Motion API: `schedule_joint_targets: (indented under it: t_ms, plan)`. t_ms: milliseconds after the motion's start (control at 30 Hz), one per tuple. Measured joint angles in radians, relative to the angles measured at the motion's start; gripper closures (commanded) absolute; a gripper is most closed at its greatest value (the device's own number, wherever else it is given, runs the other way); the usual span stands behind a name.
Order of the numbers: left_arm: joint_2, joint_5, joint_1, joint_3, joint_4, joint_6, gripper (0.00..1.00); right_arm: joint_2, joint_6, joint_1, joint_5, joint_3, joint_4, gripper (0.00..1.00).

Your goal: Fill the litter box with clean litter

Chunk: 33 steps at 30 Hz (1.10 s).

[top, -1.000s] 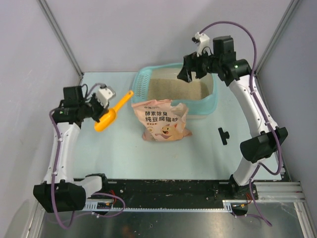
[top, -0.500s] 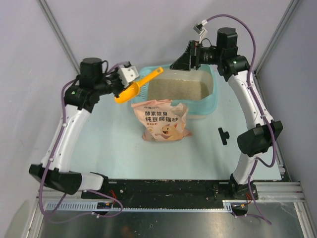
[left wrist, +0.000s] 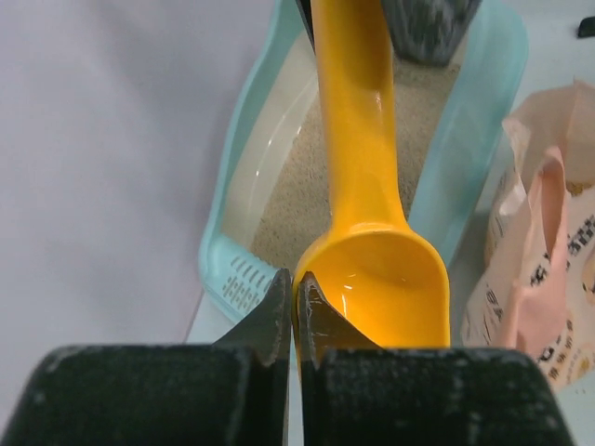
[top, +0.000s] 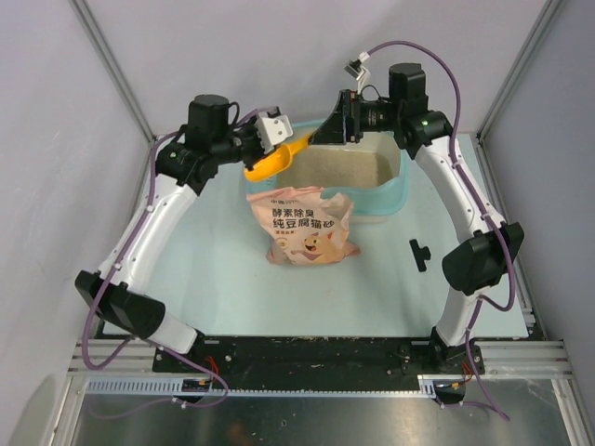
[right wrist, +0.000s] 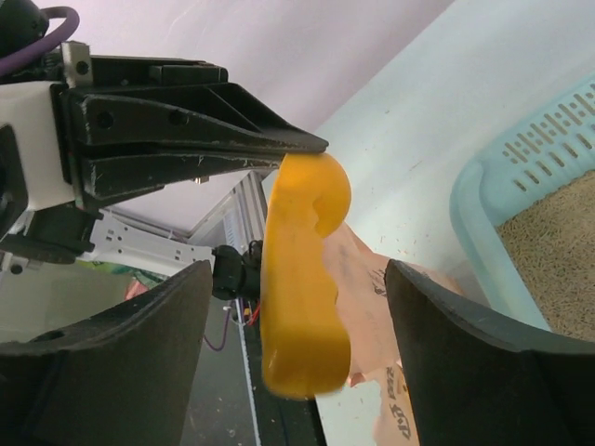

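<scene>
Litter box (top: 389,203) sits under the handover. Left fingers (left wrist: 268,321) clamp orange scoop (left wrist: 358,167) by bowl rim; right fingers (right wrist: 139,344) open astride handle. Risk: thin rim pinch slips, scoop drops.

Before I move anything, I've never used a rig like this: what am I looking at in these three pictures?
Two robot arms are bolted at the near edge of the table. The wide picture looks down from above and behind them; the other two come from a camera on each wrist. At the back sits a teal litter box with beige litter in it. A pink bag is in front of it, a small black part to the right. The left claw is shut on the bowl rim of an orange scoop. The right claw is open, its fingers either side of the scoop's handle, not gripping.
</scene>
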Motion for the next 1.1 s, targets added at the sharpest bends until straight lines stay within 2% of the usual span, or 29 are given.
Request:
schedule_joint_targets:
  t_ms: [33, 133, 333, 700, 800, 833, 900, 933, 967, 1000, 1033, 1100]
  plan:
    - [0.012, 0.000, -0.007, 0.014, 0.005, 0.000, 1.00, 0.000, -0.003, 0.000, 0.002, 0.000, 0.000, 0.33]
    - [0.058, -0.005, -0.032, 0.059, 0.026, -0.003, 1.00, 0.000, -0.010, 0.000, 0.006, 0.000, 0.000, 0.43]
    - [0.117, -0.011, -0.055, 0.082, 0.047, -0.017, 1.00, 0.000, -0.029, -0.005, 0.010, -0.004, 0.002, 0.51]
    - [0.126, -0.015, -0.059, 0.090, 0.066, -0.050, 1.00, 0.000, -0.030, -0.013, 0.026, -0.014, 0.009, 0.66]
    - [0.127, -0.016, -0.060, 0.090, 0.067, -0.053, 1.00, 0.000, -0.029, -0.013, 0.035, -0.014, 0.009, 0.73]
    - [0.127, -0.016, -0.060, 0.090, 0.067, -0.053, 1.00, 0.000, -0.029, -0.013, 0.037, -0.014, 0.009, 0.80]
    - [0.127, -0.016, -0.060, 0.090, 0.067, -0.054, 1.00, 0.000, -0.028, -0.013, 0.039, -0.014, 0.009, 0.88]
    - [0.127, -0.016, -0.060, 0.090, 0.067, -0.058, 0.84, 0.000, -0.028, -0.013, 0.040, -0.014, 0.009, 0.97]
    - [0.127, -0.016, -0.060, 0.090, 0.068, -0.061, 0.73, 0.000, -0.028, -0.013, 0.042, -0.014, 0.009, 1.00]
    - [0.127, -0.016, -0.060, 0.090, 0.069, -0.069, 0.65, 0.000, -0.029, -0.013, 0.042, -0.014, 0.009, 1.00]
    - [0.128, -0.016, -0.060, 0.090, 0.070, -0.070, 0.50, 0.000, -0.030, -0.015, 0.049, -0.014, 0.010, 1.00]
    - [0.128, -0.016, -0.061, 0.090, 0.074, -0.095, 0.41, 0.000, -0.041, -0.020, 0.061, -0.014, 0.008, 1.00]
